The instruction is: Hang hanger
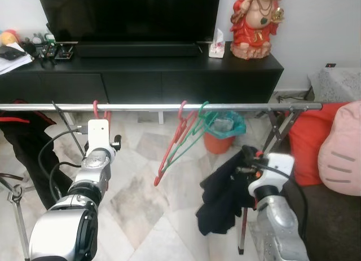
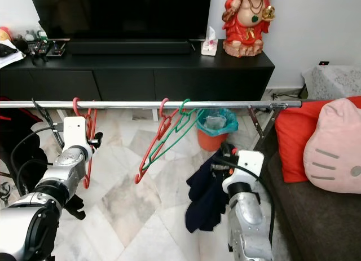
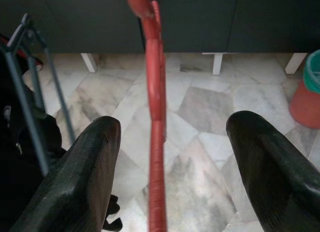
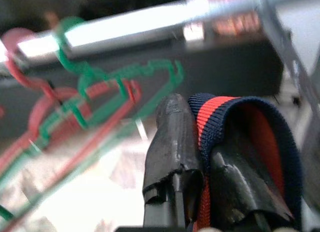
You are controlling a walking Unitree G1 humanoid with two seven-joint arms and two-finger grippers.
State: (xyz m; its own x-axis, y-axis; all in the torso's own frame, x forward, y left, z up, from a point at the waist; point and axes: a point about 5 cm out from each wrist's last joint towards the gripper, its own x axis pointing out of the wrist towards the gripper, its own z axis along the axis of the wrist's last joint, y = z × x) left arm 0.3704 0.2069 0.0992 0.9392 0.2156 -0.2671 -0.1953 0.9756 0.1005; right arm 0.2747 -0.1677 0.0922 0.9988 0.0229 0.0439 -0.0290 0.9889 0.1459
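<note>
A silver clothes rail (image 1: pixel 158 107) runs across in front of me. A red hanger (image 1: pixel 97 110) hangs hooked on the rail's left part. Its red bar (image 3: pixel 156 117) passes between the fingers of my left gripper (image 3: pixel 172 123), which is open and touches nothing. A second red hanger (image 1: pixel 172 145) and a green hanger (image 1: pixel 197 124) hang tilted at the rail's middle. Below the rail's right part, my right gripper (image 1: pixel 248 157) is shut on a dark garment (image 1: pixel 223 196). Its fingers (image 4: pixel 172 137) pinch the garment's navy and red ribbed collar (image 4: pixel 250 122).
Behind the rail stand a black TV cabinet (image 1: pixel 169 75) and an orange bin with a teal liner (image 1: pixel 221 134). Dark clothes (image 1: pixel 22 142) hang at the rail's left end. The rack's right leg (image 1: pixel 279 131) stands beside a sofa with red (image 1: pixel 310 137) and pink cushions (image 1: pixel 341 151).
</note>
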